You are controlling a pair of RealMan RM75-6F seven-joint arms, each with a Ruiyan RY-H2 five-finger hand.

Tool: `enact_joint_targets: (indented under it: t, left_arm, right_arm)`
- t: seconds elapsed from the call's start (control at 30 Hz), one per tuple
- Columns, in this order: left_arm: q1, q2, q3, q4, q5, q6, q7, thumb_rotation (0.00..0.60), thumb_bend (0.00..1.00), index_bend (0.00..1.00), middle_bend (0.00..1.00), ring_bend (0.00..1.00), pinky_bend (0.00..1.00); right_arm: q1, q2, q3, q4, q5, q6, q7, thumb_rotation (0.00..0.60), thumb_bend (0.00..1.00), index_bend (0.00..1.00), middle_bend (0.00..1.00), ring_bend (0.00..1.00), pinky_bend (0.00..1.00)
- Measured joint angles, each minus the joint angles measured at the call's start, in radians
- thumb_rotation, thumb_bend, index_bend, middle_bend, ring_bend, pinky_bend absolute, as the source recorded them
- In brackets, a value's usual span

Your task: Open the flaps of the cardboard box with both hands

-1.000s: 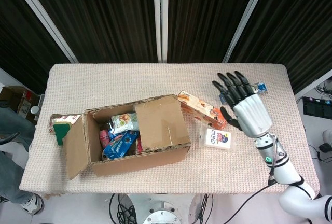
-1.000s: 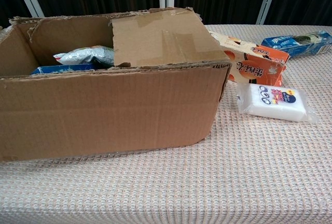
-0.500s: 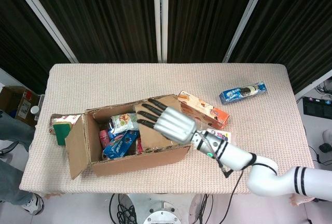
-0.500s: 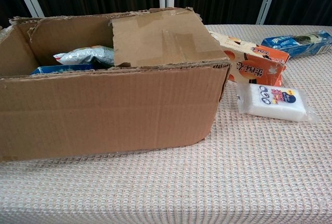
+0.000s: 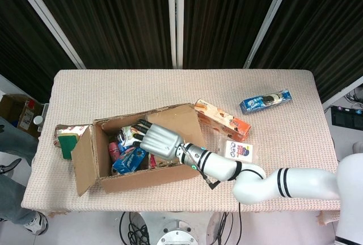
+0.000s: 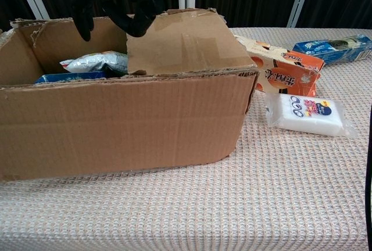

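Note:
The cardboard box (image 5: 153,177) lies at the table's front left, its front wall filling the chest view (image 6: 116,123). Its left flap (image 5: 81,160) hangs open outward. The right flap (image 5: 182,132) lies folded flat over the top, taped (image 6: 180,42). My right hand (image 5: 152,138) hovers over the open half, just past the flap's free edge, fingers partly closed and bent downward (image 6: 84,18), holding nothing. Under it lie a silver snack bag (image 6: 96,62) and a blue packet (image 5: 129,160). My left hand shows in neither view.
An orange carton (image 5: 224,120) lies against the box's right side, with a white packet (image 5: 238,150) beside it and a blue packet (image 5: 265,101) farther right. A green-and-white item (image 5: 67,140) sits left of the box. A person's leg (image 5: 14,199) stands off the table's left.
My right hand has swept left from the table's right side, across the folded flap, to above the box's open half. The box and loose packets have not moved.

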Motion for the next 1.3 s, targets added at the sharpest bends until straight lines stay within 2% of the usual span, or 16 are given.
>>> enact_joint_targets:
  t: [0.23, 0.5, 0.87, 1.3]
  left_arm:
    - [0.009, 0.000, -0.005, 0.009, 0.010, -0.003, -0.014, 0.397, 0.11, 0.19, 0.25, 0.17, 0.28]
    - [0.013, 0.004, -0.013, 0.014, 0.018, -0.010, -0.033, 0.398, 0.11, 0.19, 0.25, 0.17, 0.28]
    - [0.013, 0.011, -0.016, 0.000, 0.030, -0.029, -0.042, 0.399, 0.11, 0.19, 0.25, 0.17, 0.28]
    - [-0.010, 0.032, -0.029, -0.038, 0.037, -0.067, -0.047, 0.400, 0.11, 0.19, 0.25, 0.17, 0.28]
  right_arm:
    - [0.105, -0.035, -0.091, 0.028, 0.192, 0.047, -0.116, 0.600, 0.93, 0.31, 0.19, 0.00, 0.00]
    - [0.174, -0.039, -0.155, 0.019, 0.293, 0.101, -0.168, 0.600, 0.93, 0.33, 0.23, 0.00, 0.00]
    - [0.166, 0.052, -0.175, -0.068, 0.279, 0.180, -0.158, 0.600, 0.95, 0.42, 0.35, 0.00, 0.00]
    - [0.109, 0.229, -0.165, -0.180, 0.230, 0.232, -0.097, 0.600, 0.96, 0.44, 0.40, 0.00, 0.00]
